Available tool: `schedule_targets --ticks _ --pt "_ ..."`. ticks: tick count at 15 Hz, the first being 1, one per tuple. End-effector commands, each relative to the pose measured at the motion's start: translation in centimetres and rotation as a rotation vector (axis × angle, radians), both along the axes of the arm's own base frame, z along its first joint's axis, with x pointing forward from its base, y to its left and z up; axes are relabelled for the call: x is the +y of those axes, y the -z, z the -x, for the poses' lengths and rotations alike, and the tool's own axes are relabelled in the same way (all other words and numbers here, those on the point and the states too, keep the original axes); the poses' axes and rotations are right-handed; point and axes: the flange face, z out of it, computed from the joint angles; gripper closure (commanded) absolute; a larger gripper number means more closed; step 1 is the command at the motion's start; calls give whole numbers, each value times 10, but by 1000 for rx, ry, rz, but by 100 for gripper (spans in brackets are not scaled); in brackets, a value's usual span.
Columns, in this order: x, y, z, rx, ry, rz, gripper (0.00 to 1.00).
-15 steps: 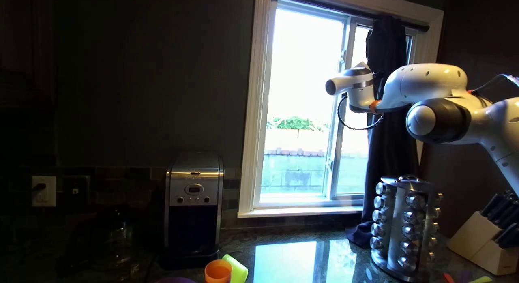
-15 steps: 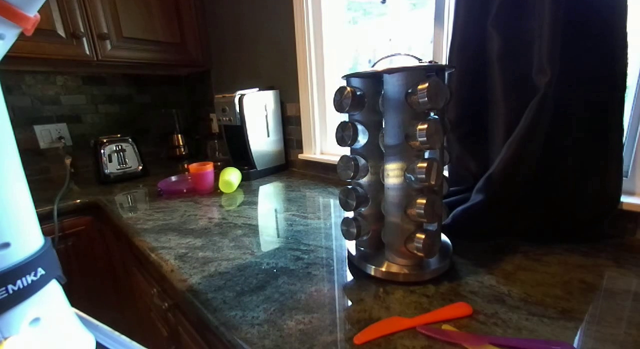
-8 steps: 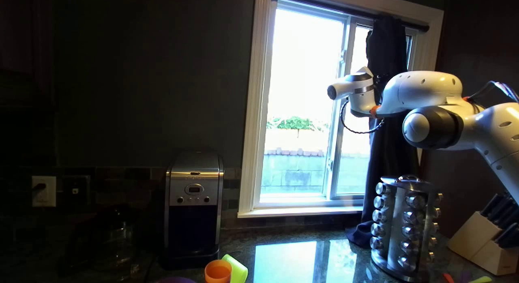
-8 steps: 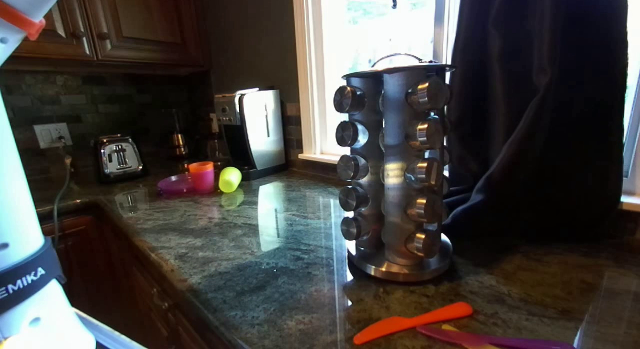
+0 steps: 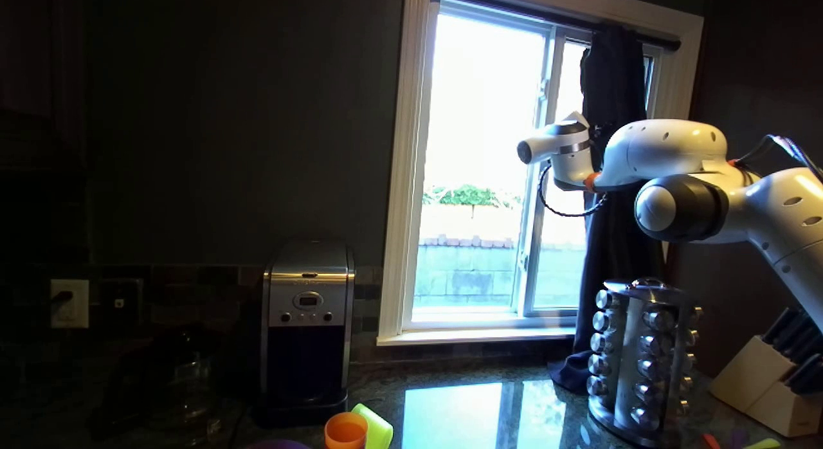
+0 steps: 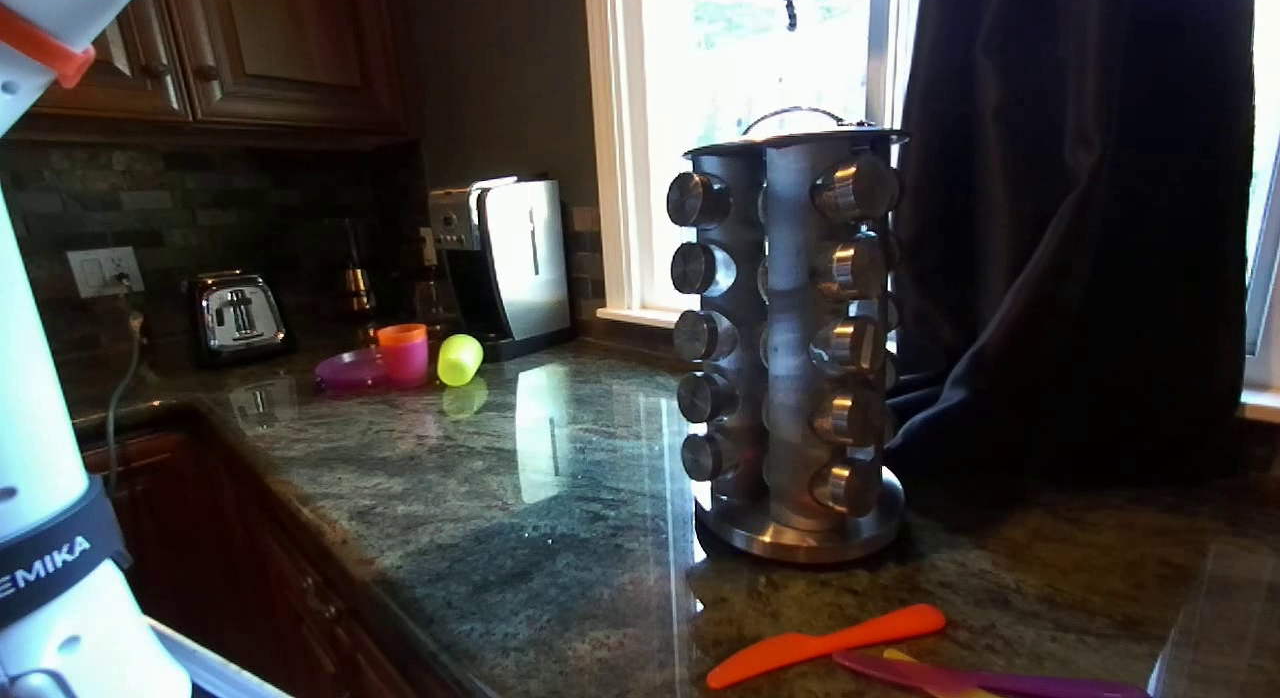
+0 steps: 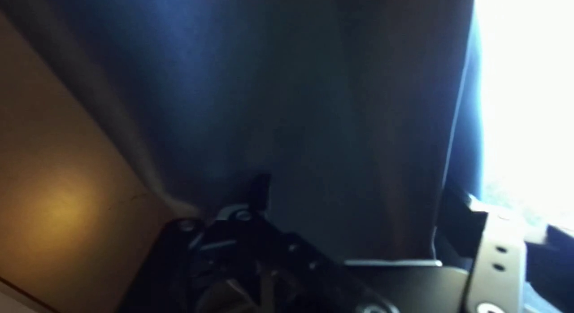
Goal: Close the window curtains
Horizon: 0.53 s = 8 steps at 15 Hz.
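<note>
The dark curtain (image 5: 624, 249) hangs bunched at the right part of the window (image 5: 479, 134) in an exterior view, its hem resting on the counter. In an exterior view the curtain (image 6: 1080, 228) stands behind the spice rack, right of the bright window (image 6: 760, 73). In the wrist view the curtain (image 7: 309, 93) fills the middle, with bright window (image 7: 529, 102) at the right. My gripper (image 7: 358, 185) is open there, fingers wide apart, the curtain's fabric before and between them; contact cannot be told. In an exterior view the gripper is mostly hidden by the arm in front of the curtain.
A steel spice rack (image 5: 633, 365) stands on the counter (image 6: 560, 538) below the arm. A knife block (image 5: 765, 384) is at the right, a coffee machine (image 5: 308, 320) left of the window. Plastic cups (image 6: 404, 356) and knives (image 6: 830, 643) lie on the counter.
The arm has come down a little in front of the curtain, and its cable hangs lower. The curtain's left edge has shifted slightly right in an exterior view.
</note>
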Motion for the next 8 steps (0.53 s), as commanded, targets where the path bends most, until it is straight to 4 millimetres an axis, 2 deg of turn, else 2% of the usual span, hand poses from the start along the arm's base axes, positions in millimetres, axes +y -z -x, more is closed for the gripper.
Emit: schedule_targets --ticks 1,8 --pt "0 -3 -1 -6 8 14 43" --pt "2 -6 -1 7 -13 -41 96"
